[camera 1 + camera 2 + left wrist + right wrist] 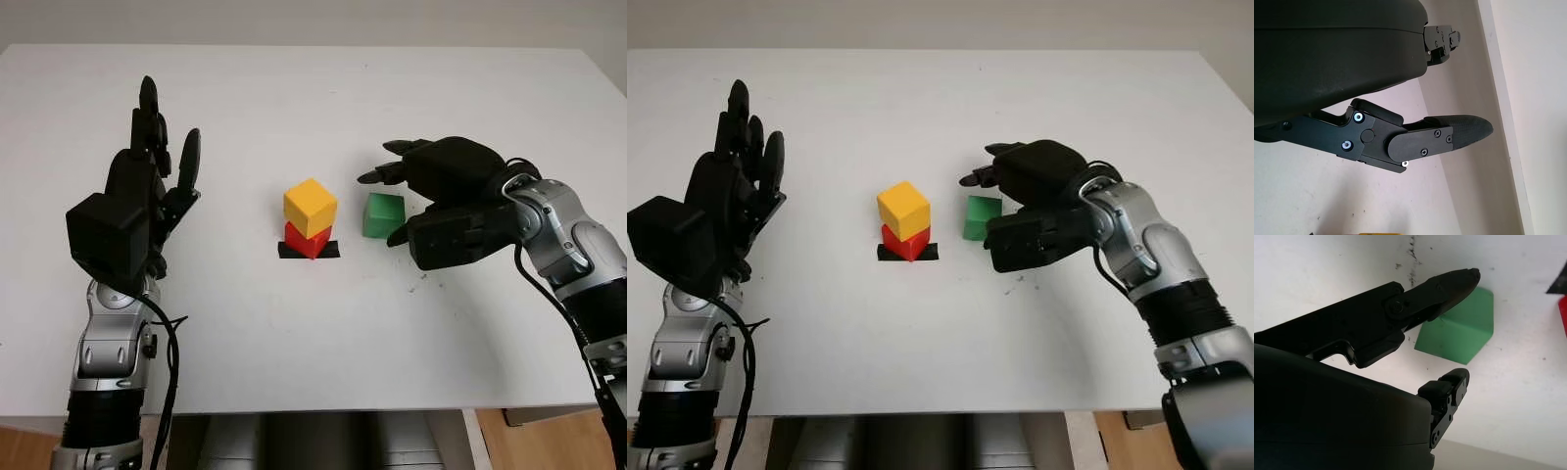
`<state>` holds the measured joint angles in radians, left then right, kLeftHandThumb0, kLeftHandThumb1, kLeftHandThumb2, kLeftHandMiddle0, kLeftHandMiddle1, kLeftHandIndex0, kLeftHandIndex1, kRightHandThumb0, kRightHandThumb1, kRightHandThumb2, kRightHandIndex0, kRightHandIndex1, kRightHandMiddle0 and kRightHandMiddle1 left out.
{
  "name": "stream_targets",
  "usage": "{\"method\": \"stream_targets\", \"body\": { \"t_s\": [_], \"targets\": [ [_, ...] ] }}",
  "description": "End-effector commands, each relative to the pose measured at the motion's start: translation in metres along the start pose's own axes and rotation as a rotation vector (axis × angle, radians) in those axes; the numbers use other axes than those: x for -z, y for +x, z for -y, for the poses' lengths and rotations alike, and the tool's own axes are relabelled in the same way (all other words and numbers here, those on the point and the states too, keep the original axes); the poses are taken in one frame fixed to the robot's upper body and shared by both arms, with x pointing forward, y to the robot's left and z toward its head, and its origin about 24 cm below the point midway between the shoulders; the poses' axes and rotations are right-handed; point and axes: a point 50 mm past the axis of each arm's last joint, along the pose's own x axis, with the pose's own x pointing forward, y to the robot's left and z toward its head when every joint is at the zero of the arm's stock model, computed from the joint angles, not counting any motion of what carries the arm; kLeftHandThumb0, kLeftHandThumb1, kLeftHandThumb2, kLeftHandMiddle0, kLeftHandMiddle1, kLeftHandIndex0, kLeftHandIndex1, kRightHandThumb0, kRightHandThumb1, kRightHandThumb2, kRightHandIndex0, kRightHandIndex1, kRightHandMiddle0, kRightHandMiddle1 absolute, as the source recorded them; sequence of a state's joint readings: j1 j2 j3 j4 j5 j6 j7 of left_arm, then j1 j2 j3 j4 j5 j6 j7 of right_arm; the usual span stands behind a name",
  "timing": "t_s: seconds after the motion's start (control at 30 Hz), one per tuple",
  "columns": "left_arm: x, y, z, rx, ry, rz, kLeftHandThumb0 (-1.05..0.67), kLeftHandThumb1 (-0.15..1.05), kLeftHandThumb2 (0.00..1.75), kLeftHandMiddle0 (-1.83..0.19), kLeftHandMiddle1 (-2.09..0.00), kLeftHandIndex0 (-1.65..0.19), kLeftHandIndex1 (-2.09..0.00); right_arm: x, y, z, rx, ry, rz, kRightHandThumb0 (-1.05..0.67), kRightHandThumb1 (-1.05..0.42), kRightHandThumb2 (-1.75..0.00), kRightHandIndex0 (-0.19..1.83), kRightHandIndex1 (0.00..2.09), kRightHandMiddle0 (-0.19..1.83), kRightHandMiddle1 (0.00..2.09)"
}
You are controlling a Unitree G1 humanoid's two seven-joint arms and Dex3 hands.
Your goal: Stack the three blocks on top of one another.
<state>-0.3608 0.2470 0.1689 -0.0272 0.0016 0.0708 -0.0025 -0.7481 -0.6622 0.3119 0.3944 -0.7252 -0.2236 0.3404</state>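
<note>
Your right hand (431, 186) was open and empty, hovering just beside the green block (383, 215), which sat on the table (313, 98) between its thumb and its other fingers (1449, 286). The block looked roughly cubic, with no clear long axis. Beyond the block from that hand, close by, the yellow block (311, 207) stood on the red block (308, 240), over a black mark (330, 250). Your left hand (147, 186) was raised, open and empty, well apart from all three. The right hand was plainly nearer. No labels or writing could be read
</note>
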Motion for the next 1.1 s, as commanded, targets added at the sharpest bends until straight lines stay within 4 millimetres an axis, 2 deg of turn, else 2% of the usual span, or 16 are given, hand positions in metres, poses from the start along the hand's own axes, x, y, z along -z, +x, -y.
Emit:
{"method": "stream_targets", "body": {
  "t_s": [0.0,0.03,0.07,0.17,0.57,0.73,0.9,1.07],
  "targets": [
    [-0.002,-0.001,-0.001,-0.004,-0.007,0.012,-0.69,1.05,0.55,0.13,-0.05,0.13,-0.05,0.002,0.0,-0.003,0.03,0.041,0.004,-0.67,-0.96,-0.06,0.25,0.1,0.59,0.24],
    [-0.002,-0.001,-0.001,-0.006,-0.006,0.011,-0.69,1.05,0.54,0.13,-0.05,0.13,-0.06,0.002,0.0,-0.003,0.036,0.047,0.005,-0.64,-0.96,-0.06,0.28,0.08,0.51,0.48],
    [-0.002,-0.001,-0.001,-0.007,-0.007,0.009,-0.69,1.05,0.54,0.12,-0.06,0.13,-0.06,0.003,0.0,-0.003,0.04,0.049,0.006,-0.62,-0.97,-0.05,0.29,0.07,0.44,0.62],
    [-0.003,-0.001,-0.001,-0.005,-0.01,0.011,-0.69,1.05,0.54,0.13,-0.05,0.13,-0.05,0.003,0.002,-0.004,0.031,0.051,0.005,-0.61,-0.96,-0.05,0.31,0.06,0.35,0.89],
    [-0.002,-0.002,-0.001,-0.014,-0.004,-0.002,-0.7,1.05,0.53,0.13,-0.05,0.13,-0.05,0.007,0.002,-0.008,0.04,-0.089,0.024,-0.54,-0.93,-0.05,0.37,0.07,0.39,1.15],
    [-0.003,-0.003,-0.002,-0.008,-0.002,-0.001,-0.7,1.05,0.51,0.14,-0.05,0.14,-0.05,0.008,0.003,-0.006,0.032,-0.112,0.016,-0.54,-0.92,-0.05,0.37,0.06,0.38,1.1],
    [-0.002,-0.003,-0.002,-0.005,-0.005,0.0,-0.7,1.05,0.51,0.13,-0.05,0.14,-0.05,0.006,0.002,-0.005,0.077,-0.127,0.041,-0.41,-0.94,-0.05,0.42,0.07,0.4,1.37],
    [-0.003,-0.003,-0.001,-0.002,-0.004,0.0,-0.7,1.05,0.51,0.13,-0.05,0.13,-0.05,0.008,0.002,0.002,0.129,-0.126,0.046,-0.38,-0.93,-0.05,0.45,0.07,0.45,1.24]
  ]
}}
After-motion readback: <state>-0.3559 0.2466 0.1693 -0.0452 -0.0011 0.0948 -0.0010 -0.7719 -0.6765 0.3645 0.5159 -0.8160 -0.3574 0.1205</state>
